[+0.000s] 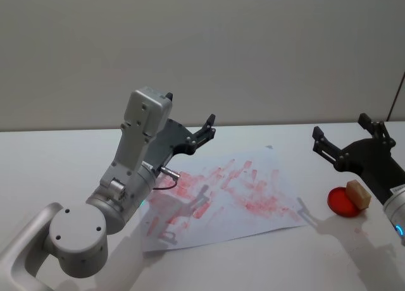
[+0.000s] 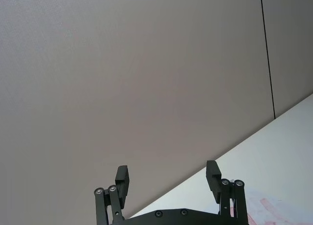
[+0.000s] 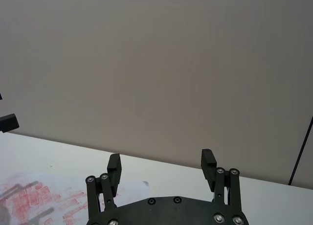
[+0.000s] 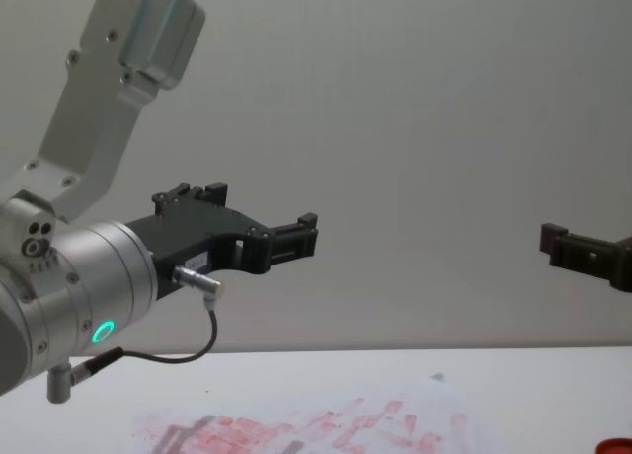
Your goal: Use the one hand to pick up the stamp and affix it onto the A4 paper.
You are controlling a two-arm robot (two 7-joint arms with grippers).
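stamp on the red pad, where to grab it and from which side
Probably grip the stamp by its opposite side faces, from above: it's a small block resting on the red pad, sides exposed. The open right gripper hovers nearest.

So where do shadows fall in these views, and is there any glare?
Head view: soft shadows of the left gripper and the right gripper lie on and beside the white, red-smudged A4 paper; no glare. Chest and right wrist views: grey shadow streaks cross its prints. Left wrist view: evenly lit grey wall.
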